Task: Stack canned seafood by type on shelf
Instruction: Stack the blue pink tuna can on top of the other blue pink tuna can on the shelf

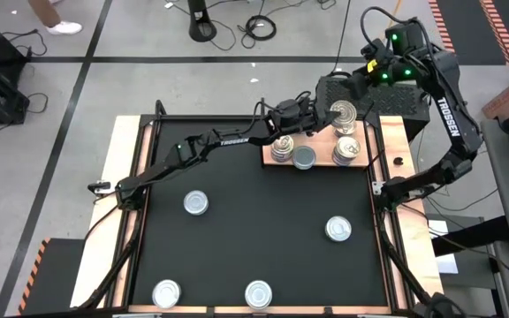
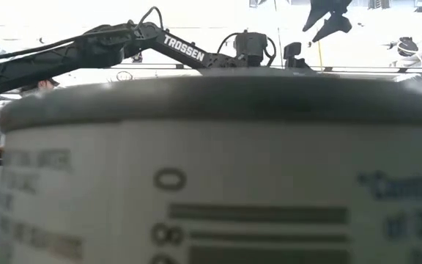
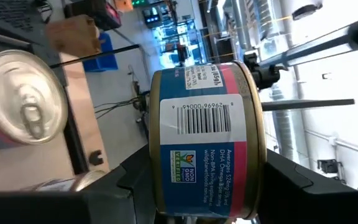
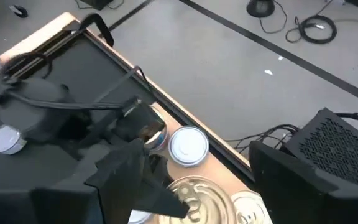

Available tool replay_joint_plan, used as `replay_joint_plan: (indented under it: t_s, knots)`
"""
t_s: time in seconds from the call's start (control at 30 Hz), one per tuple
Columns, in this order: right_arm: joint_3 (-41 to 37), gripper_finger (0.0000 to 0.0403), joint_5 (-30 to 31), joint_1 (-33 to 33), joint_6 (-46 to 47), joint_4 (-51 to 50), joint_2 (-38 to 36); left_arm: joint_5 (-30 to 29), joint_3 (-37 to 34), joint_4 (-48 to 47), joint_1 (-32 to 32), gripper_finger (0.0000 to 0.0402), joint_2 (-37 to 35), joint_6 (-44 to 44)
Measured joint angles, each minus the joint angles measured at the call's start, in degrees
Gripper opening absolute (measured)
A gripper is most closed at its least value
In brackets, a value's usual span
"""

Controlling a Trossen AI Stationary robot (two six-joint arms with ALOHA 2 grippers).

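Four loose tins (image 1: 196,203) waiting on the near half of the table, a fifth clamped at the shelf (image 1: 387,132).

Nearest, ignore the loose ones for now. Farther back, over the shelf's right end, left gripper (image 3: 204,205) squeezed on a pink-and-blue tin (image 3: 207,140), tipped with its label to the wrist camera. Level it first, rim flat. Probably best matched to the silver-topped stack (image 3: 23,102) just beside, which seems to show the same pink side. Centre above, lower straight, let go only once seated; avoid nudging the grey-topped tin (image 1: 304,157) next door. Farthest, right gripper (image 2: 328,18) hanging high, fingers spread and empty, near the black box (image 1: 396,97); keep well apart.
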Motion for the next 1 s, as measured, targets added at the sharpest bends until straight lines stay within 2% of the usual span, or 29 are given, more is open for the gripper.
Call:
replay_joint_plan:
  t_s: [0.1, 0.2, 0.33, 0.5, 0.67, 0.83, 1.0]
  knots:
    - [0.0, 0.0281, 0.55, -0.14, 1.85, -1.82, 0.96, 0.06, 0.13, 0.27, -0.14, 0.0196, -0.04, -0.21]
    - [-0.04, 0.0281, 1.41, -0.59, 1.37, -3.85, 2.29, 0.02, 0.13, -0.18, -0.81, 0.0196, -0.04, -5.16]
    - [-0.07, 0.0281, 1.36, -1.1, -0.11, -0.98, 3.19, -2.3, 0.13, 0.22, -3.09, 0.0196, -0.04, -8.25]
    - [-0.07, 0.0281, 0.77, -1.11, -3.32, 3.43, 3.1, -12.15, 0.13, 0.13, -5.61, 0.0196, -0.04, -8.48]
    - [-0.07, 0.0281, -3.63, -1.09, -4.08, 3.65, 1.8, -22.51, 0.12, 1.5, -7.58, 0.0196, -0.06, -9.14]
    - [-0.07, 0.0281, -3.64, -0.21, -3.53, 4.77, 0.53, -26.35, 0.04, -6.08, -11.94, 0.0196, -0.09, -19.53]
    - [-0.07, 0.0281, -3.61, -0.17, -3.27, 4.76, -0.3, -26.93, 0.02, -7.99, -11.03, 0.0196, -0.09, -16.48]
